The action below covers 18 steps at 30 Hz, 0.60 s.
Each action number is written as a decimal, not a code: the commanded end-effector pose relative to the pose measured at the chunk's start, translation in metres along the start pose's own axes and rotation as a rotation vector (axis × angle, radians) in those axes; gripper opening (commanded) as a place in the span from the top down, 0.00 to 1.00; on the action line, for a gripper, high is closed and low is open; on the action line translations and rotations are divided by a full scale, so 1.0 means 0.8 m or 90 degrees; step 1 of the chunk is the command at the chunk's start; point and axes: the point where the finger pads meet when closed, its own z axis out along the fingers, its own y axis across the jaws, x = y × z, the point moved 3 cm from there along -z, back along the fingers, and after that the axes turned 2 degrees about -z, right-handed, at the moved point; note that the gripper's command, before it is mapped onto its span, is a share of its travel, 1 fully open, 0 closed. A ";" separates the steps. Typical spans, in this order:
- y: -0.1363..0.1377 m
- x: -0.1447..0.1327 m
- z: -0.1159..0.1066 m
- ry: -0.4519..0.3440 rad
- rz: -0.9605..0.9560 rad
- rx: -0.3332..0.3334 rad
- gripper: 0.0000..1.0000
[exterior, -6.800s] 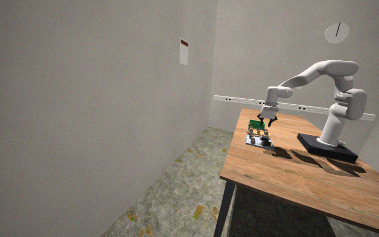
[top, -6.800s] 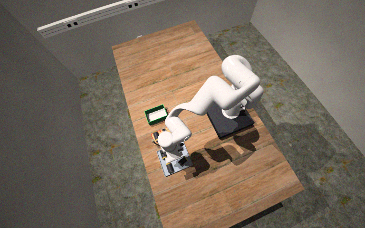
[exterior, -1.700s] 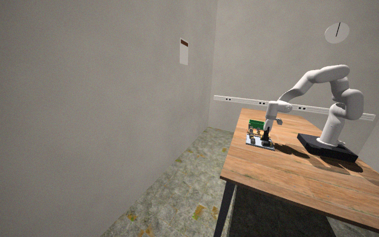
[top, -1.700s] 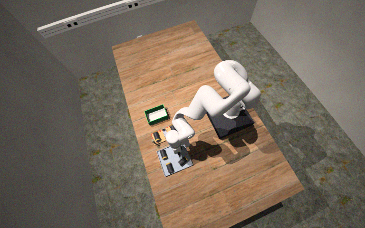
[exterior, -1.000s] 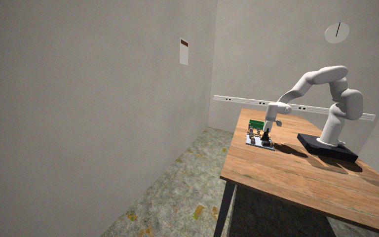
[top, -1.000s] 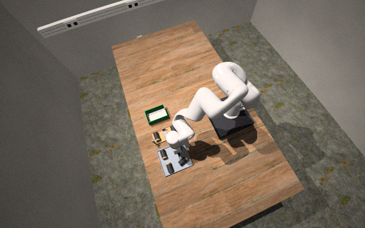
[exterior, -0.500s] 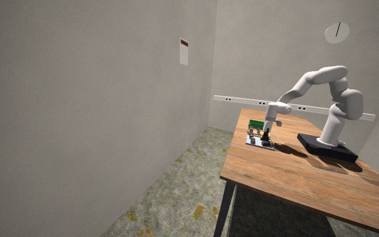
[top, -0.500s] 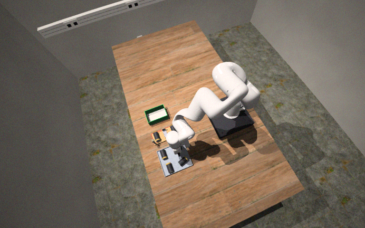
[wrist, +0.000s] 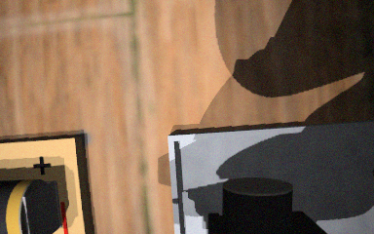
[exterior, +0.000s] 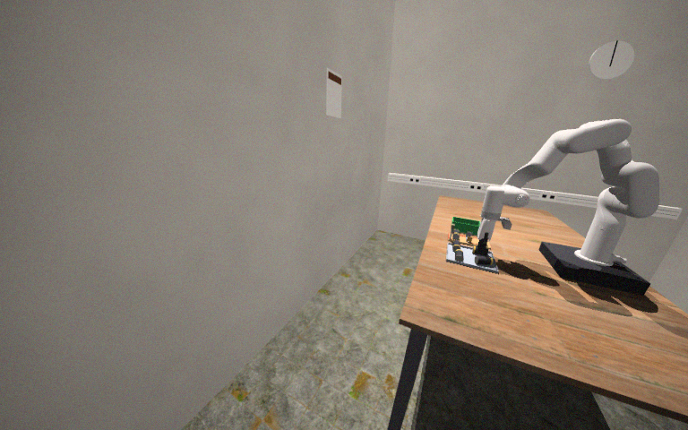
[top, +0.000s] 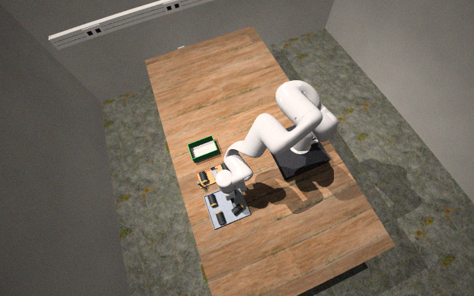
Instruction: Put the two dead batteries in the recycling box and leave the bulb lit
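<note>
My gripper (top: pixel 233 200) reaches straight down onto the grey tray (top: pixel 226 209) and is shut on a black battery (wrist: pixel 257 201), which shows at the bottom of the wrist view between the dark fingers. Three more black batteries with yellow bands lie on the tray, at the far left (top: pixel 212 200), the near left (top: pixel 220 217) and the right (top: pixel 237 209). The orange holder board (top: pixel 208 175) lies next to the tray and holds two batteries, one at each end. The green recycling box (top: pixel 203 148) stands upright beyond the board.
The arm's black base plate (top: pixel 301 158) sits to the right of the tray. The tray, board and box lie close to the table's left edge (top: pixel 181 190). In the exterior view the gripper (exterior: pixel 481 245) hides part of the tray (exterior: pixel 471 258).
</note>
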 end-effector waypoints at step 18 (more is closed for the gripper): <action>0.000 -0.001 -0.058 -0.002 0.000 -0.001 0.72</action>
